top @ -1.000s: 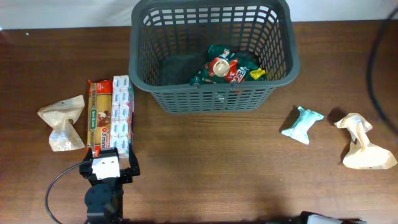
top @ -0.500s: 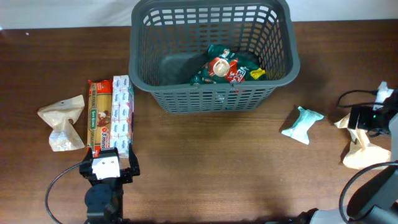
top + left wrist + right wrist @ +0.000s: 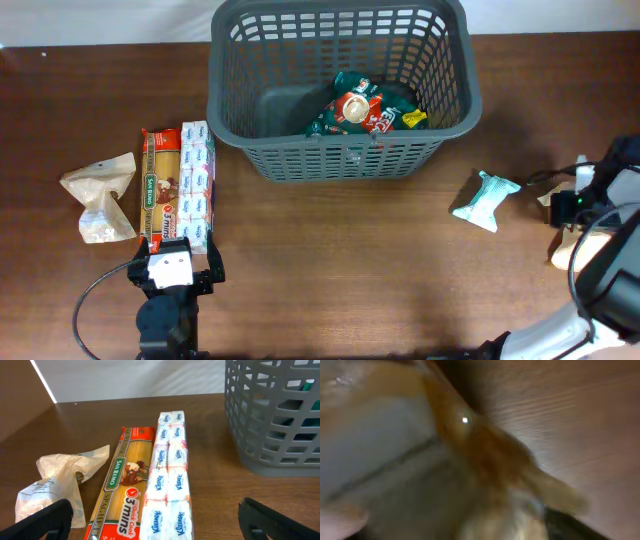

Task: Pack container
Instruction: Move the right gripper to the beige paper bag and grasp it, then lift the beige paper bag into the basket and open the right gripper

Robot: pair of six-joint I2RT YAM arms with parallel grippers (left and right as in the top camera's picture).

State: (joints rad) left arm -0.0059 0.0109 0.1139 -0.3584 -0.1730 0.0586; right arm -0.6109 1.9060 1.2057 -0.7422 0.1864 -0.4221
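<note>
Overhead: container (image 3: pixel 340 160), brown table (image 3: pixel 330 265), white wall (image 3: pixel 100 20)

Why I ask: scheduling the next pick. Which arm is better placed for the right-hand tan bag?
Right. The right gripper is at the tan bag, which fills its wrist view; the left gripper is far off by the spaghetti.

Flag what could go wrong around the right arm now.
Right wrist view is a blur of the crumpled tan paper bag, so the right gripper's grip is unconfirmed; it might slip.
The small teal packet lies between it and the dark grey slotted basket; a low carry could knock it.
</note>
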